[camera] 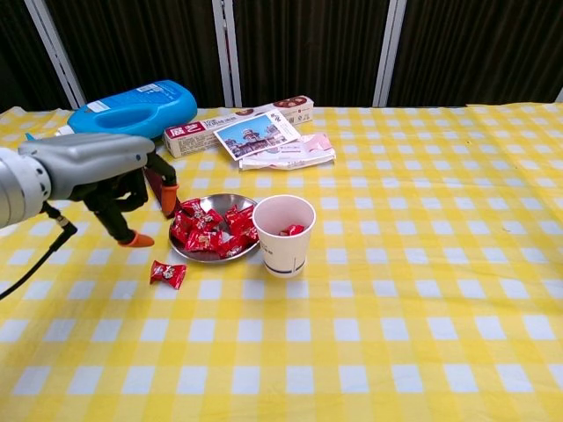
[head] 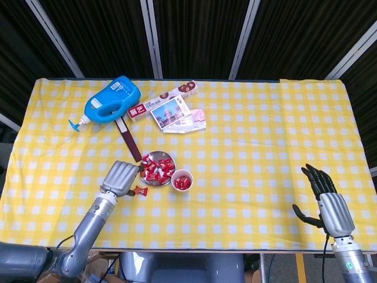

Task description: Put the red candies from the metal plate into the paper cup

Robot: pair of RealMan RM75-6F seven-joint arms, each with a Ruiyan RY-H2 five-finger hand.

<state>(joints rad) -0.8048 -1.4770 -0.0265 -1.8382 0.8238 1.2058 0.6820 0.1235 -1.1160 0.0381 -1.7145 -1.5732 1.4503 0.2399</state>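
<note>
Left hand (camera: 132,198) empty, fingers spread, left of centre beside metal plate (camera: 214,256) of red candies (camera: 211,230); right hand (head: 330,203) open (lower right). Best lowered onto one candy, pinched, then carried over paper cup (camera: 283,234).

The head view looked steeply down from high above the near edge of the surface (head: 247,177), taking in its whole checked cloth out to the dark curtain behind, with both arms entering from the bottom. The chest view sat much lower and closer, looking down across the surface (camera: 396,308) at a slant toward that same curtain. Both views shared the area just beside the left robot hand (head: 121,177) (camera: 119,189): the metal plate (head: 158,167) (camera: 214,255), the paper cup (head: 182,180) (camera: 284,233) and the blue bottle (head: 111,100) (camera: 132,107) beyond. The right robot hand (head: 330,203) appeared only in the head view.
</note>
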